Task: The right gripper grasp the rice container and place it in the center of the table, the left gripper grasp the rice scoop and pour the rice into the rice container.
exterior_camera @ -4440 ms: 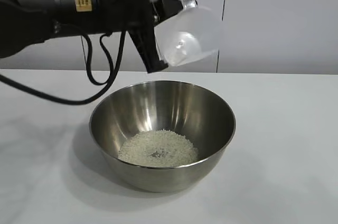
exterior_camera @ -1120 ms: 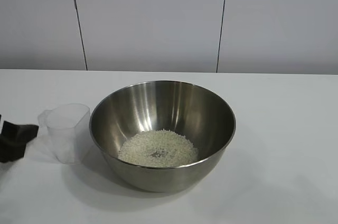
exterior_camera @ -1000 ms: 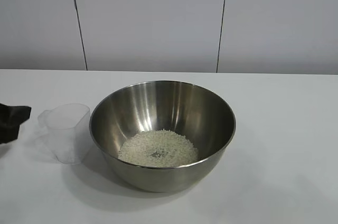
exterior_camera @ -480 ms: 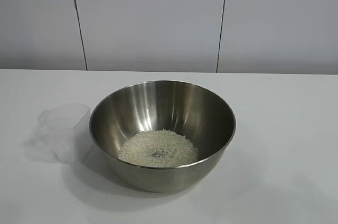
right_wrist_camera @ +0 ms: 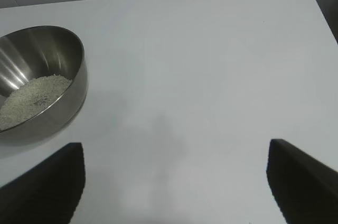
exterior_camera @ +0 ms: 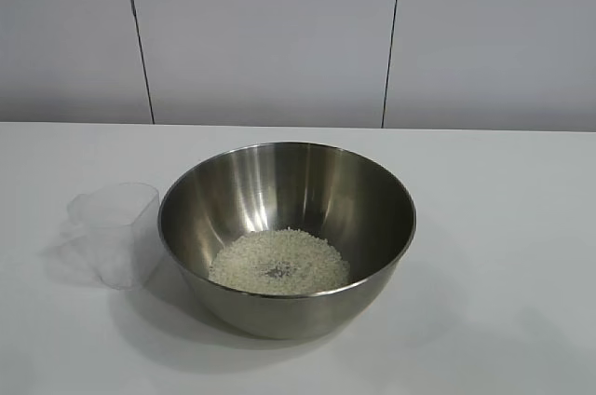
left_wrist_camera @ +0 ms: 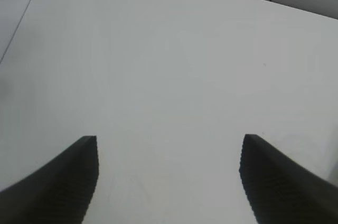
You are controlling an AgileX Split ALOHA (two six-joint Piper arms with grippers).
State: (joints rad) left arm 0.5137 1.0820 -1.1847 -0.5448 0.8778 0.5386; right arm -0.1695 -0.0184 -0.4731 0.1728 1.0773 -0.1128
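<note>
Black claws [left_wrist_camera: 169, 182], tapering ribbed fingers [left_wrist_camera: 63, 182]

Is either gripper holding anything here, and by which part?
Nothing is held: the left gripper and right gripper are open over bare table.

grey panelled wall [exterior_camera: 270, 32], dark vertical seams [exterior_camera: 392, 36]

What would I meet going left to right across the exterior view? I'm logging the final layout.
rice scoop standing upright on the table → rice container, with the rice heaped in its bottom.
</note>
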